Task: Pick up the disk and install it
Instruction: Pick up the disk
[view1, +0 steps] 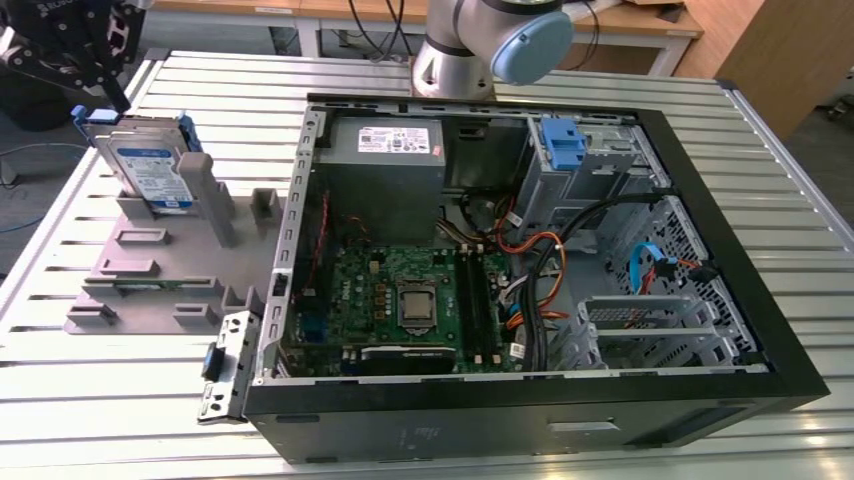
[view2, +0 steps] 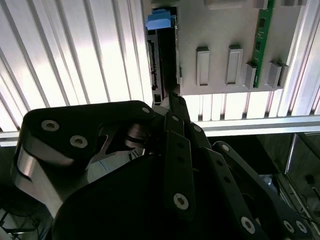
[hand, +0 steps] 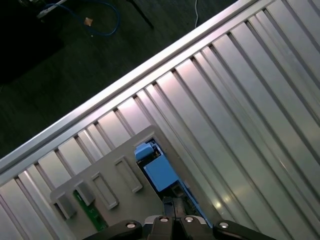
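Note:
The disk (view1: 147, 165), silver with a white-and-blue label in a blue carrier, stands upright on edge in a slot of the grey fixture (view1: 147, 270) at the exterior view's left. My black gripper (view1: 118, 100) hangs just above the disk's far upper corner. In both wrist views the disk appears edge-on, with its blue carrier (view2: 160, 21) (hand: 161, 174) reaching out from under my gripper (view2: 172, 100) (hand: 175, 204). Whether the gripper touches the disk cannot be made out.
An open computer case (view1: 534, 260) lies right of the fixture, with a motherboard, cables, a grey power supply (view1: 387, 140) and a drive cage bearing a blue latch (view1: 563, 145). A green board (view2: 264, 40) stands in the fixture. The slatted metal table (view1: 54, 400) ends near the fixture.

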